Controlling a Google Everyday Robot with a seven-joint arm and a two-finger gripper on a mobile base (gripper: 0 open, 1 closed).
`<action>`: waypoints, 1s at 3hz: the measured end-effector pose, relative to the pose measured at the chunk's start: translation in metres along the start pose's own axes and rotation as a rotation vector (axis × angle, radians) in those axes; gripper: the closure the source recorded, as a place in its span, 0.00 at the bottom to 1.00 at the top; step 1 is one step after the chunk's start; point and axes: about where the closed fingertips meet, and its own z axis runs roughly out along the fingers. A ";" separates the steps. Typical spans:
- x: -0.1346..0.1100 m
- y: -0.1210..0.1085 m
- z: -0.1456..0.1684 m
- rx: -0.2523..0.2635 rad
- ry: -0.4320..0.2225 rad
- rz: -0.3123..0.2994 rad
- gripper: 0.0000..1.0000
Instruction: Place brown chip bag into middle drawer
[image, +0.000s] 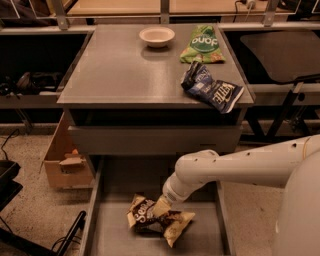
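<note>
The brown chip bag (148, 223) lies crumpled on the floor of the pulled-out middle drawer (112, 237), at the bottom of the camera view. My gripper (161, 206), at the end of the white arm (235, 167) reaching in from the right, is down inside the drawer. It sits right on the bag's upper middle and touches it.
On the grey cabinet top (120, 70) are a white bowl (157, 36), a green bag (202, 44) and a dark-blue bag (212, 89) near the right edge. A grey drawer front panel (150, 140) hangs above the open drawer. A cardboard box (65, 165) stands at the left.
</note>
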 end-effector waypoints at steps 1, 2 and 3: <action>0.000 0.000 0.000 0.000 0.000 0.000 0.00; 0.000 0.000 0.000 0.000 0.000 0.000 0.00; -0.009 0.011 -0.024 0.001 -0.019 -0.027 0.00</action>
